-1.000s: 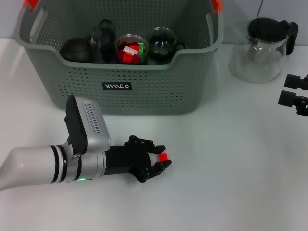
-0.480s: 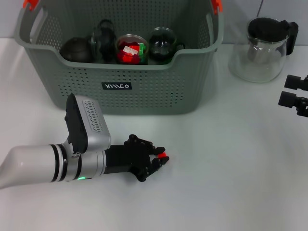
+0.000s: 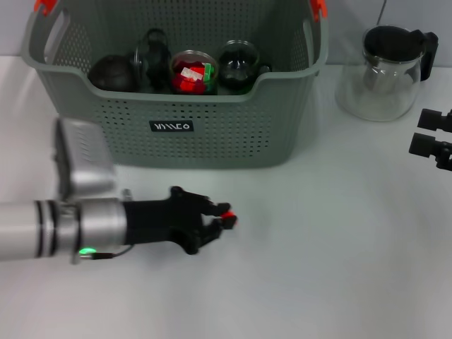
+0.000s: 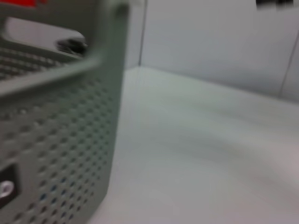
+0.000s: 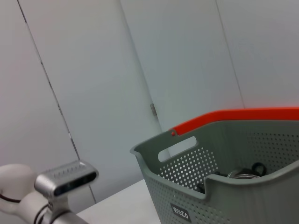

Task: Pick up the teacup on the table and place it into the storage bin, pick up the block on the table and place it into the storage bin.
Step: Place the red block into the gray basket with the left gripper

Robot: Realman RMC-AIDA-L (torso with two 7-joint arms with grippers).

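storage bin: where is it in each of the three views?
Head view: storage bin fills the upper centre-left, black label facing the camera; the left gripper holds a red block in front of it.
Left wrist view: perforated wall fills the left side.
Right wrist view: lower right, orange handle on top.
Shared landmark: the black label.

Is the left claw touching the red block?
Touching. The head view shows the left claw closed on the red block, black fingers pressing both sides.
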